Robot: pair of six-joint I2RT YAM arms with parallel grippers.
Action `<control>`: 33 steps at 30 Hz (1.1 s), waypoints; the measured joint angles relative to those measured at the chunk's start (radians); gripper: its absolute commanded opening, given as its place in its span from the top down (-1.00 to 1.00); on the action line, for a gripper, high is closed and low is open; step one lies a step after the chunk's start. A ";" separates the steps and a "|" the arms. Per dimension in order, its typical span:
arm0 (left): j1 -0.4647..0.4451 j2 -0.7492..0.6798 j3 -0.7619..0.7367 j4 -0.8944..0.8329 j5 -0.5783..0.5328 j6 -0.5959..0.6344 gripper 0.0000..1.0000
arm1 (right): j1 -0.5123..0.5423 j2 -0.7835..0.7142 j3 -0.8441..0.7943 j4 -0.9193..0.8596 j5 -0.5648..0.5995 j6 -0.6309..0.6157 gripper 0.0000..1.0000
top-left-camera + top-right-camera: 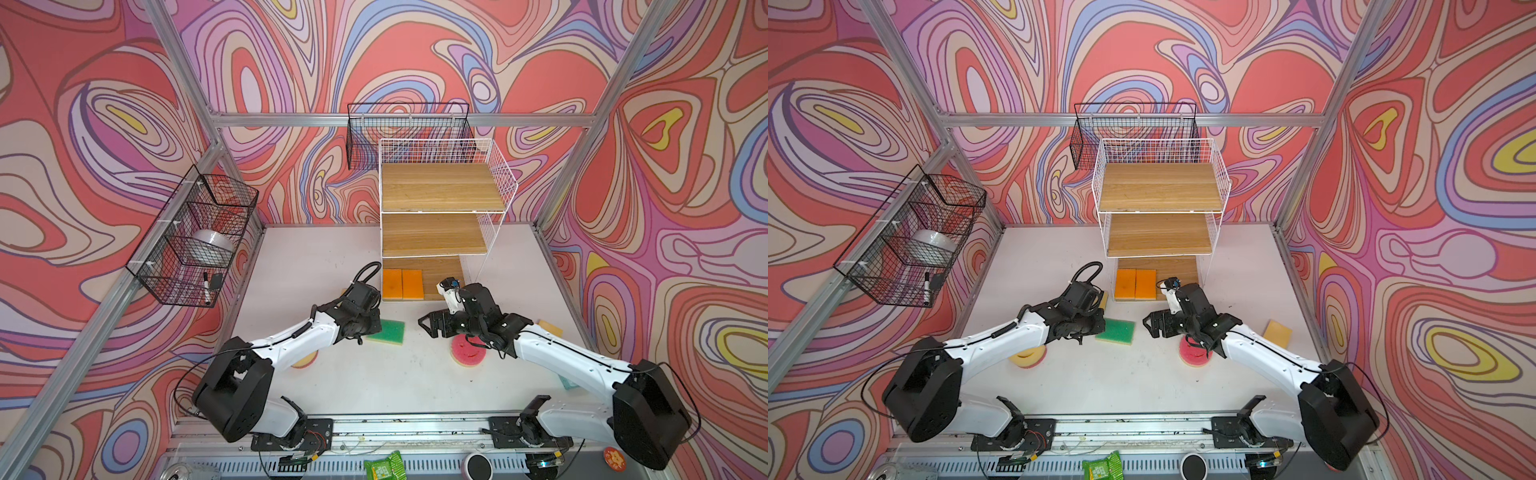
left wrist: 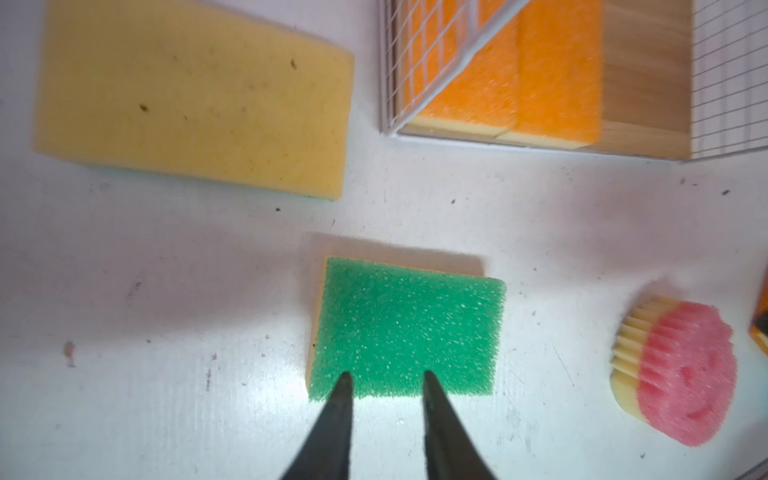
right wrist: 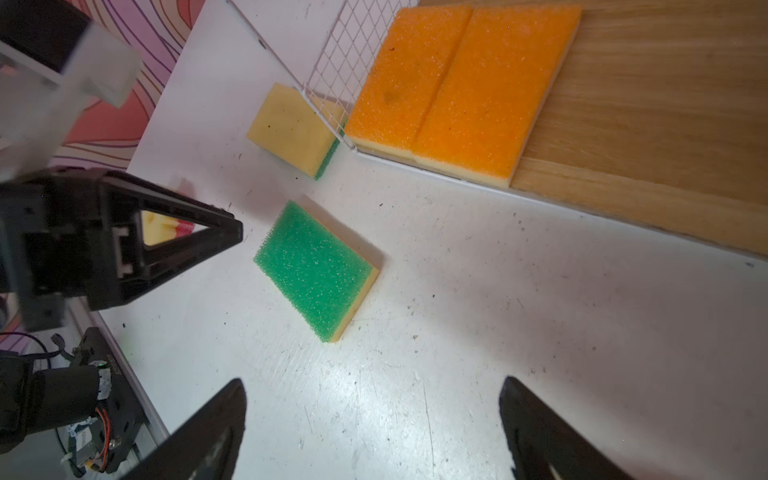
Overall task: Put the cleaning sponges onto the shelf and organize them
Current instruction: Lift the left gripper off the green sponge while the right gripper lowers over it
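White arms [image 1: 299, 341], black joints [image 1: 232, 390]

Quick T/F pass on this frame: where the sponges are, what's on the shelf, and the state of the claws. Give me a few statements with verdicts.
1. Two orange sponges lie side by side on the bottom board of the shelf. True.
2. The green sponge sits on the middle board. False: it lies flat on the table, green face up.
3. The right claw is open and empty. True.
4. The top board holds a pink sponge. False: that board is bare, and the pink sponge is on the table.
5. The left claw is shut on the green sponge. False: its fingers stand apart at the sponge's edge.
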 measured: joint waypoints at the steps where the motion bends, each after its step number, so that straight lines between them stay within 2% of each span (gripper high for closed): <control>1: 0.000 -0.034 0.000 -0.009 -0.006 0.006 -0.56 | 0.006 0.011 0.010 -0.008 -0.003 -0.017 -0.97; 4: 0.010 -0.121 0.002 -0.039 -0.016 0.019 -0.72 | 0.029 0.046 0.045 -0.031 -0.004 -0.072 -0.97; 10: 0.063 -0.208 -0.001 -0.094 -0.016 0.041 -0.80 | 0.089 0.183 0.161 -0.058 0.000 -0.189 -0.97; 19: 0.110 -0.341 -0.111 -0.123 -0.003 0.060 -0.98 | 0.130 0.410 0.300 -0.062 -0.016 -0.288 -0.97; 26: 0.135 -0.387 -0.150 -0.131 0.006 0.074 -1.00 | 0.149 0.531 0.361 -0.053 -0.011 -0.314 -0.97; 33: 0.135 -0.386 -0.167 -0.131 0.009 0.074 -1.00 | 0.173 0.585 0.372 -0.046 0.005 -0.325 -0.96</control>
